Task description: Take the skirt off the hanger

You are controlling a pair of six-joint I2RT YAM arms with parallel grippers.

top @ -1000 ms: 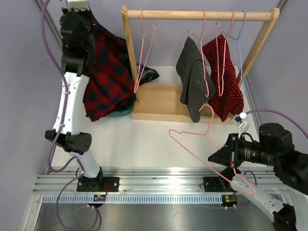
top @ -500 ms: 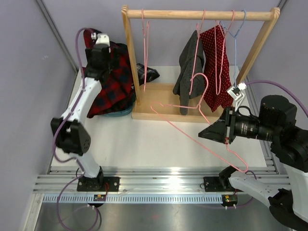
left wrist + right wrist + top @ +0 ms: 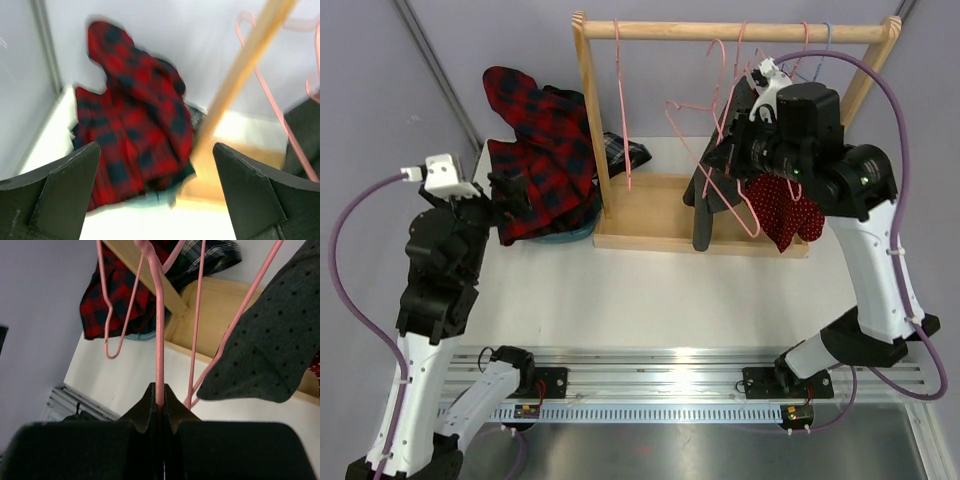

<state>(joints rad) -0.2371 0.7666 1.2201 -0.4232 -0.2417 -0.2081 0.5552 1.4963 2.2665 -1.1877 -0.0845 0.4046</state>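
The red plaid skirt [image 3: 545, 150] lies crumpled in a heap at the table's back left, off any hanger; the left wrist view shows it [image 3: 135, 115] blurred ahead of the fingers. My left gripper [image 3: 512, 192] [image 3: 155, 150] is open and empty, just short of the heap. My right gripper [image 3: 728, 150] [image 3: 160, 390] is shut on the wire of a bare pink hanger [image 3: 159, 330], holding it [image 3: 672, 106] high beside the rack's rail, in front of the hanging clothes.
The wooden rack [image 3: 735, 31] stands at the back on its base board. On it hang a grey dotted skirt [image 3: 705, 205], a red dotted garment [image 3: 790, 215] and an empty pink hanger [image 3: 623, 110]. A dark plaid cloth [image 3: 625, 152] lies behind the left post.
My left gripper opened and let the plaid skirt drop onto the heap, then drew back and down. My right arm swung the bare pink hanger from the near right up to the rail.
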